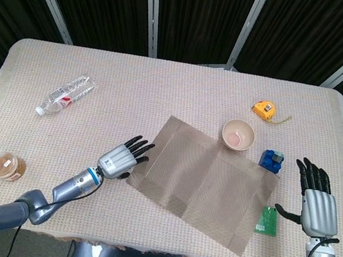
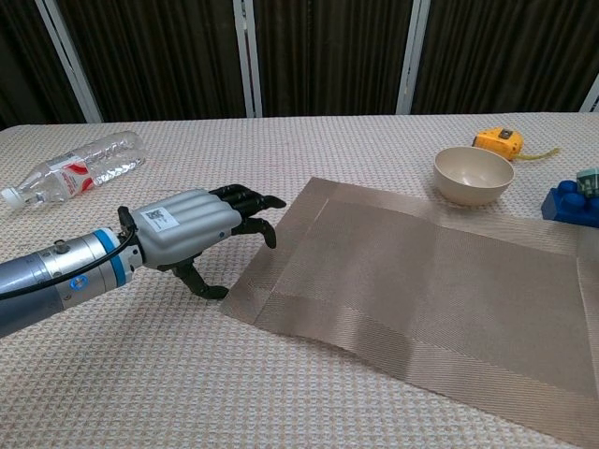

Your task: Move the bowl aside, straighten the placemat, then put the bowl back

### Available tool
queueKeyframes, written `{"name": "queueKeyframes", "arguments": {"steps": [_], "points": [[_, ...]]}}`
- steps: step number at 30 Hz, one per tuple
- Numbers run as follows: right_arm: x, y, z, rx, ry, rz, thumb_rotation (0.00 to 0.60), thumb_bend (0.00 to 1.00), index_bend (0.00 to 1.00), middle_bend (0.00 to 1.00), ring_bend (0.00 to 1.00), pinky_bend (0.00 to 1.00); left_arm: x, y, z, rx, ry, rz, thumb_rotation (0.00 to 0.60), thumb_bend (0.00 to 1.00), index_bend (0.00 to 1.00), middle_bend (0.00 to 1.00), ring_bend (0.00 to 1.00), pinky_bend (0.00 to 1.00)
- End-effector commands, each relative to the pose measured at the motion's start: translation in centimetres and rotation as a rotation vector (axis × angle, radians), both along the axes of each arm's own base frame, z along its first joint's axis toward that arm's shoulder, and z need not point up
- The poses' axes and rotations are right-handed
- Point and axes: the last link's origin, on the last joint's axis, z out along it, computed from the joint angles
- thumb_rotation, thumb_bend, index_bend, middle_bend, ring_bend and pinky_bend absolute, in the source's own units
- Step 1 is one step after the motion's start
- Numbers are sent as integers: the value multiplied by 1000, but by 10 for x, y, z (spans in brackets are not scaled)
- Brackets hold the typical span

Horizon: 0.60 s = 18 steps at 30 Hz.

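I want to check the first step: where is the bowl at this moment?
In the head view the bowl stands right of centre, at the placemat's far edge, left of the yellow tape measure and the blue block.

A taupe woven placemat [image 1: 201,181] with darker borders lies on a beige knit tablecloth [image 1: 164,95] — beside it a cream bowl [image 1: 238,134], a yellow tape measure [image 1: 264,108], a blue block [image 1: 271,161] and a green card [image 1: 266,220].

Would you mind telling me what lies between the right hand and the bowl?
In the head view, a blue block sits between the right hand and the bowl, beside the placemat's far right corner. The rest is bare tablecloth.
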Motion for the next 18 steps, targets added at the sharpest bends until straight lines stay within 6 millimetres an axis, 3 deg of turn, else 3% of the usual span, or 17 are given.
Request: {"name": "queueKeyframes", "arguments": {"steps": [1, 11, 18], "points": [[0, 0, 1, -2, -3, 3, 600, 0, 0, 0, 0, 0, 2, -1, -1, 0, -1, -7, 600, 227, 279, 0, 0, 0], [4, 3, 4, -6, -14, 22, 600, 0, 0, 0, 0, 0, 9, -3, -3, -3, 5, -16, 600, 402, 305, 0, 0, 0], [6, 4, 6, -8, -19, 29, 600, 0, 0, 0, 0, 0, 11, -5, -6, -9, 10, -10, 600, 414, 330, 0, 0, 0]]}}
